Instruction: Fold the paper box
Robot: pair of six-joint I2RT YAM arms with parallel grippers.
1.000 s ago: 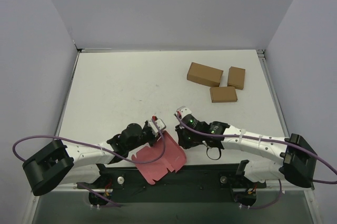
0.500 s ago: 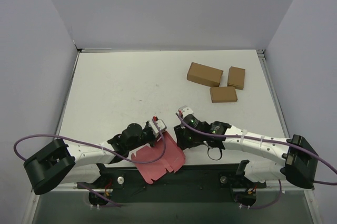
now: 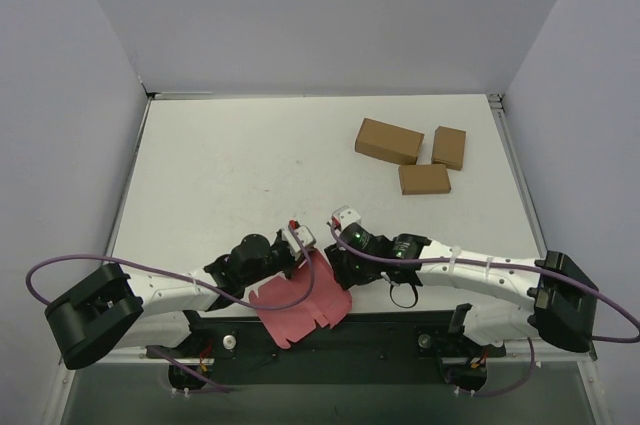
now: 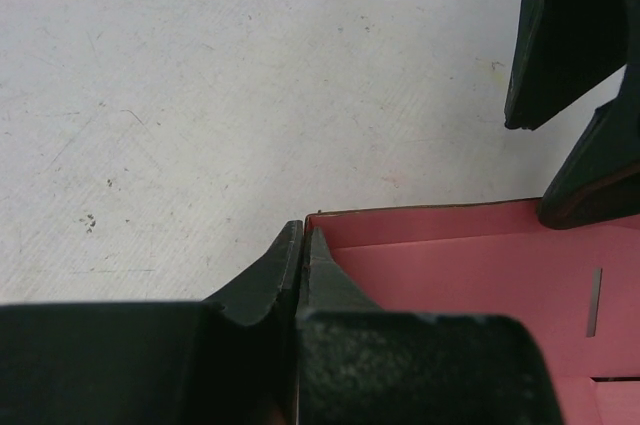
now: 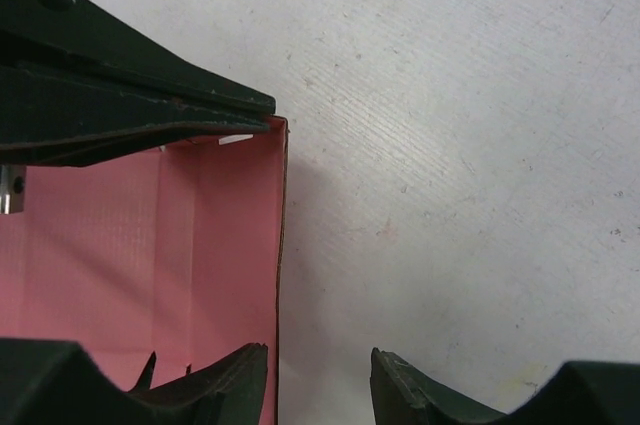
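The paper box (image 3: 305,302) is a pink-red card sheet with notched tabs, lying at the table's near edge and overhanging it. My left gripper (image 3: 303,247) is shut on the sheet's far left corner; in the left wrist view its jaws (image 4: 302,245) pinch the card's raised edge (image 4: 440,213). My right gripper (image 3: 333,263) is open at the sheet's far right edge. In the right wrist view (image 5: 320,370) one finger lies over the pink card (image 5: 130,265) and the other over bare table, straddling the edge.
Three brown cardboard boxes (image 3: 389,141) (image 3: 449,147) (image 3: 424,179) lie at the back right of the white table (image 3: 220,175). Grey walls close the table on three sides. A black rail (image 3: 400,330) runs along the near edge.
My right gripper has moved left and closer to the sheet's right edge. The left gripper and the sheet have hardly moved.
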